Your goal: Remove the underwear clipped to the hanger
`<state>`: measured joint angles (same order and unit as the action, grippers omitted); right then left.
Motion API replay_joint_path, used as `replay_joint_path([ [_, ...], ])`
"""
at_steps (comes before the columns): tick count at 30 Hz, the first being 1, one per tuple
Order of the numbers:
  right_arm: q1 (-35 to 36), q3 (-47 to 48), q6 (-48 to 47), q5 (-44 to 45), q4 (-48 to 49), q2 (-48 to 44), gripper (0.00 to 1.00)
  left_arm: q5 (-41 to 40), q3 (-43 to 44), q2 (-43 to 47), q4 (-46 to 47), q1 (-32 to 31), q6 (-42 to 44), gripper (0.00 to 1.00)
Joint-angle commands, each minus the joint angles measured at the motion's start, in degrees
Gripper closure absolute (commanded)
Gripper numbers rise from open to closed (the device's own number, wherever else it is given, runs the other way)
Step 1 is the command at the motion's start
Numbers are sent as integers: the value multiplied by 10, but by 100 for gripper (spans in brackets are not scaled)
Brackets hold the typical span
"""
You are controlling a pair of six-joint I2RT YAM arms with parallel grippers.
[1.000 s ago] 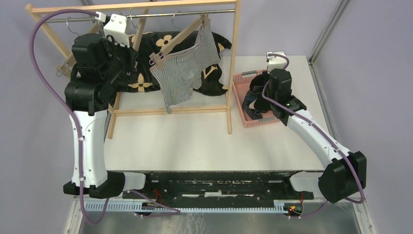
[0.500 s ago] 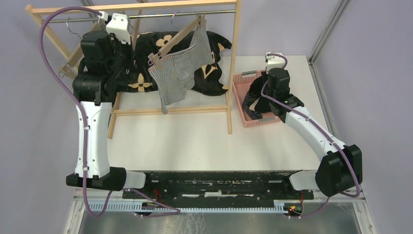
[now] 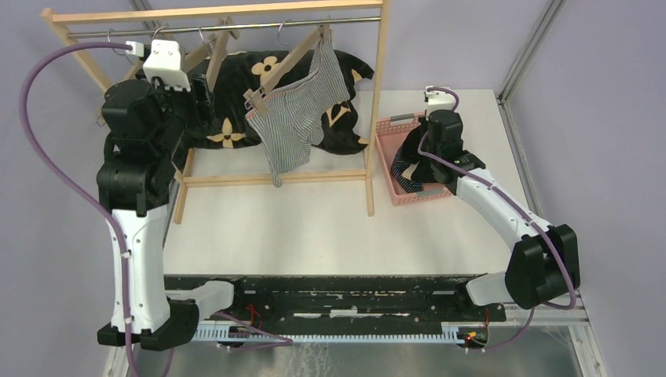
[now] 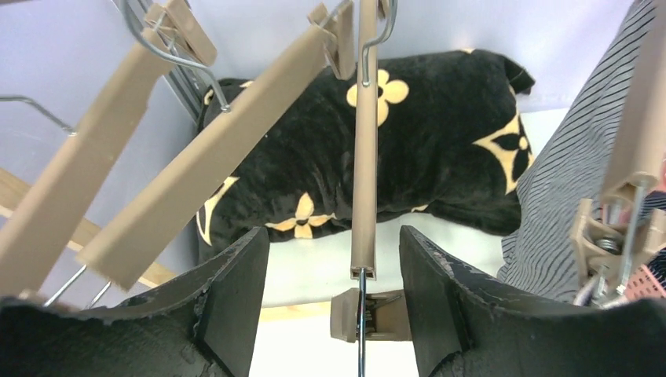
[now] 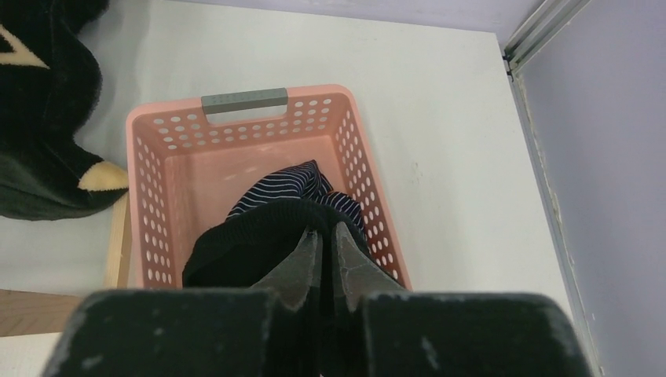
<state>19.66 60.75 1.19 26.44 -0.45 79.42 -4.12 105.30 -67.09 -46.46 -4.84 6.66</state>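
We see the left gripper [image 4: 334, 239] raised among the wooden hangers at the left end of the clothes rack [image 3: 378, 102], its fingers [image 4: 236, 302] spread wide apart. A bare hanger [image 4: 363, 157] hangs end-down in the gap between them and touches neither. Two more bare hangers [image 4: 208, 153] slant away to its left.

Just right of that gripper, the grey-white striped underwear [image 3: 294, 118] hangs from a tilted wooden hanger [image 3: 287, 67] on the rack's metal rail [image 3: 259, 25]. It is clipped at the hanger's lower left end and gathered at the upper right end. Its loose hem droops in front of the black cushion with tan flowers [image 3: 236, 71], which lies on the worktop [image 3: 298, 228] under the far side of the rack.

At the far right of the worktop, the right gripper [image 5: 322, 247] points nearly level over the pink basket [image 5: 157, 196], fingers pressed together. The black underwear [image 5: 243, 236] is bunched up around their tips. We cannot tell whether a fold of it is caught between them. The navy striped underwear [image 5: 290, 184] lies in the basket beneath the black piece, showing on its far side.
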Motion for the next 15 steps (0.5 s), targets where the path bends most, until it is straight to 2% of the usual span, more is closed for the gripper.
replay_joint_path([
  [1,-4,26,16,-17,10,6,80,29,6,22,17,2,-19,31],
  [4,-3,38,19,-36,-2,15,55,60,9,33,16,2,-19,28],
  [6,-3,46,20,-52,-11,19,45,70,14,40,19,2,-20,27],
  [15,-3,58,36,-127,-24,32,41,141,27,78,65,2,-43,27],
])
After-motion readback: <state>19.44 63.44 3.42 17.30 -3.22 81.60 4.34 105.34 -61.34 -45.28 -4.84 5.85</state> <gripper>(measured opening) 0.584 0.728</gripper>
